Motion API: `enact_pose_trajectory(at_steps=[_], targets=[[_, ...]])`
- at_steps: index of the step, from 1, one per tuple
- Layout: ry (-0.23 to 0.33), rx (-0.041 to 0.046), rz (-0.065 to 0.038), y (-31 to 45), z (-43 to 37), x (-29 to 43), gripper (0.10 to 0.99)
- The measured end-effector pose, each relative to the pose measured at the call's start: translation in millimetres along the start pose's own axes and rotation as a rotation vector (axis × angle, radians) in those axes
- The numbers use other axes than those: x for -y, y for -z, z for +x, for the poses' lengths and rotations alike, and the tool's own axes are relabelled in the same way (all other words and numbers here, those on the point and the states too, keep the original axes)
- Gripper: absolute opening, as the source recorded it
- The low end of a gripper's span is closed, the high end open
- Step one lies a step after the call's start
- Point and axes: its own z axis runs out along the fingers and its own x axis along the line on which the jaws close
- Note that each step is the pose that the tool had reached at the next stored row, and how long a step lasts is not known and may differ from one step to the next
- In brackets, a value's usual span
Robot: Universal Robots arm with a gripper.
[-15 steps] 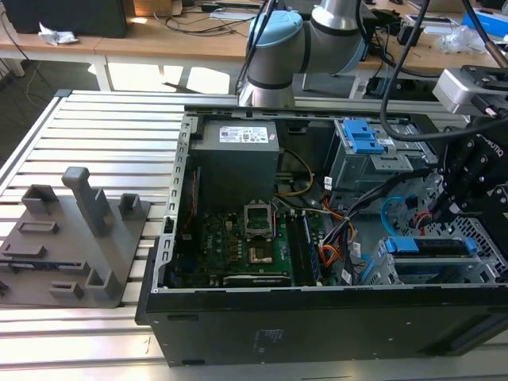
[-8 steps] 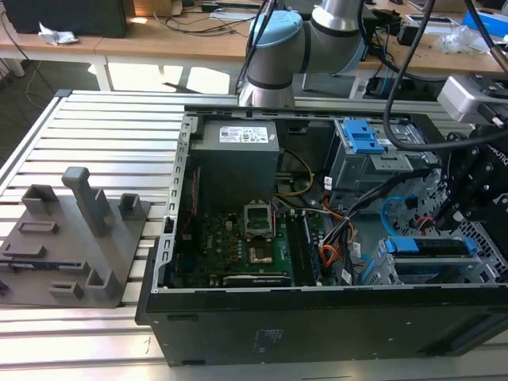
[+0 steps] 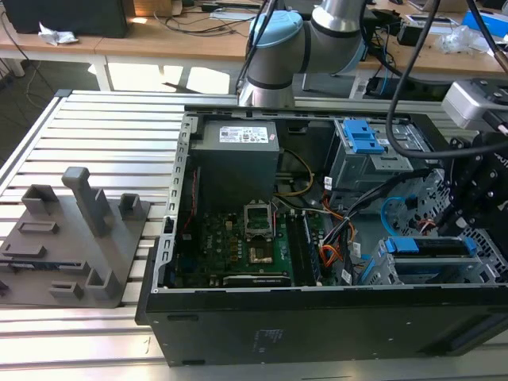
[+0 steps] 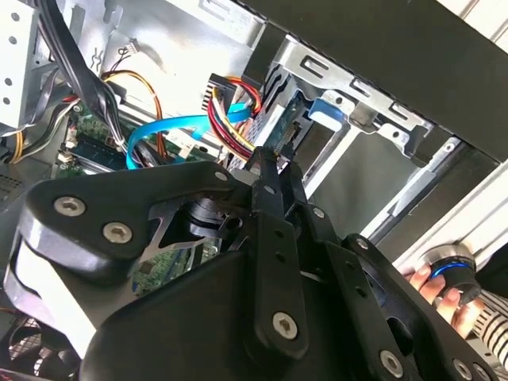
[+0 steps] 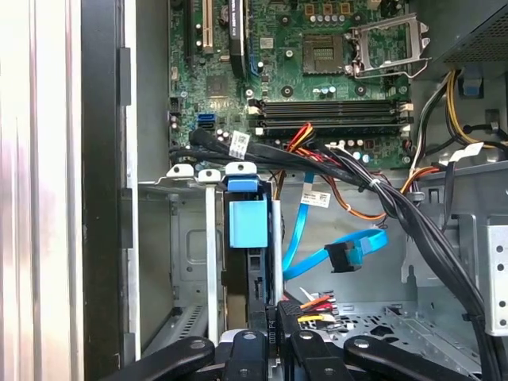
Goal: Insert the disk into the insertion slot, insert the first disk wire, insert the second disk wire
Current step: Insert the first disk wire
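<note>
The disk, edge-on in its bright blue carrier, sits inside the insertion slot, a silver perforated cage at the case's front corner; the exterior view shows the disk in the cage too. My gripper is at the disk's rear edge, shut on the black plug of the first disk wire, a red, yellow and black bundle. In the second wrist view the gripper presses that plug against the disk. The second disk wire, light blue with a dark plug, hangs loose beside it.
Thick black cable bundles cross above the cage. The taller grey bay with blue latches stands behind. The motherboard covers part of the case floor. A grey fixture lies outside on the exterior view's left. A person's hand holds a knob.
</note>
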Motion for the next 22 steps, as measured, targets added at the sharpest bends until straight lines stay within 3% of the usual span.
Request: enact_pose_trajectory(at_steps=[9,22], targets=[[0.0,0.0001,0.0,-5.4,0.9,1.0,0.176],[0.0,0.0071,0.0,-11.6,0.7,3.5,0.176]])
